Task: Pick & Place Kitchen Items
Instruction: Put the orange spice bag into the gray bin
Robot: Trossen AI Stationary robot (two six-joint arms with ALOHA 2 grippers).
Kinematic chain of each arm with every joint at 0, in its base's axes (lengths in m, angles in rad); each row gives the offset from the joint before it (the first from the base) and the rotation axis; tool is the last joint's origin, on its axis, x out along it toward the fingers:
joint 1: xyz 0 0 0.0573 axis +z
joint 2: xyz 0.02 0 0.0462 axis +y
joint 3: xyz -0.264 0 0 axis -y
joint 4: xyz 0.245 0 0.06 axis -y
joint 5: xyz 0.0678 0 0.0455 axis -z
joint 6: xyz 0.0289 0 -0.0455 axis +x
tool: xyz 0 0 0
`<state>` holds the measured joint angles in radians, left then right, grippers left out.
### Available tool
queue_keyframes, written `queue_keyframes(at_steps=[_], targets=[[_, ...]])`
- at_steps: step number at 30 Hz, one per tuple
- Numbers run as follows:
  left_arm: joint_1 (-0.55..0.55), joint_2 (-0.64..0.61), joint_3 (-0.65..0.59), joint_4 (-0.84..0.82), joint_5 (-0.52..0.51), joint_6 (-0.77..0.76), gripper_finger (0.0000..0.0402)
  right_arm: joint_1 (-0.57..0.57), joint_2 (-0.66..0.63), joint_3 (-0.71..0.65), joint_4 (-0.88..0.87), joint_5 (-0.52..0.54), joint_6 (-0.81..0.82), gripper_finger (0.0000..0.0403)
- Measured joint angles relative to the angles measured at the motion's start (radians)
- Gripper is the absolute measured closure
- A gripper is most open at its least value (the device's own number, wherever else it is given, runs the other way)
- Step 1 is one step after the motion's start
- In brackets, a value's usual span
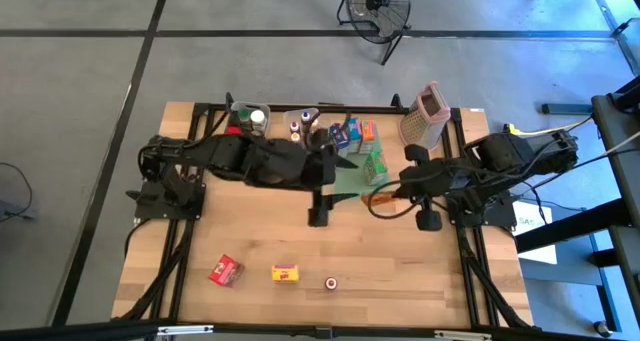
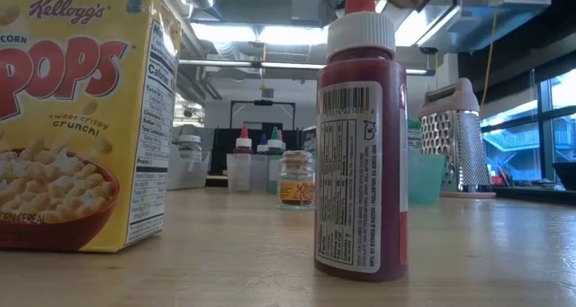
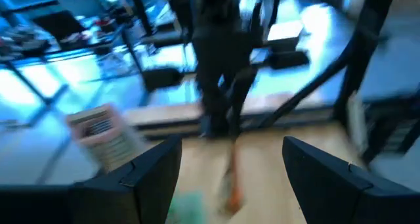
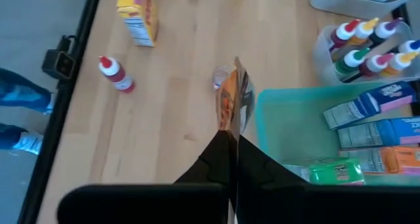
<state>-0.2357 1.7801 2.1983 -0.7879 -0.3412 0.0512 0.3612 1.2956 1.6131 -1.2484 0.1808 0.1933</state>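
1. High view: the right gripper [image 1: 375,197] pinches an orange packet [image 1: 383,195] at the green tray [image 1: 345,186]'s edge; the left gripper [image 1: 319,213] hangs just beside the tray.
2. Low view: a red sauce bottle [image 2: 363,136] stands beside a yellow cereal carton [image 2: 83,118].
3. Left wrist view: fingers [image 3: 152,168] spread wide, nothing between them.
4. Right wrist view: fingers clenched on the packet [image 4: 233,103] beside the tray [image 4: 282,125].
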Motion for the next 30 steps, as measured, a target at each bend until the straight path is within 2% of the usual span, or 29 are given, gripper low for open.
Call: queue_keyframes(at_steps=[4, 7, 23, 30], targets=[[0.038, 0.031, 0.0, 0.038, 0.092, -0.084, 0.0142, -0.027, 0.019, 0.001, 0.003, 0.002, -0.017, 0.0403], [0.05, 0.063, -0.001, 0.017, 0.128, -0.091, 0.0142, -0.042, 0.03, 0.001, 0.012, 0.002, -0.026, 0.0403], [0.08, 0.149, -0.002, 0.023, 0.108, -0.118, 0.0142, -0.051, 0.032, 0.001, 0.13, 0.002, -0.127, 0.0403], [0.108, 0.153, -0.002, 0.038, 0.143, -0.161, 0.0142, -0.053, 0.032, 0.001, 0.135, 0.002, -0.131, 0.0403]])
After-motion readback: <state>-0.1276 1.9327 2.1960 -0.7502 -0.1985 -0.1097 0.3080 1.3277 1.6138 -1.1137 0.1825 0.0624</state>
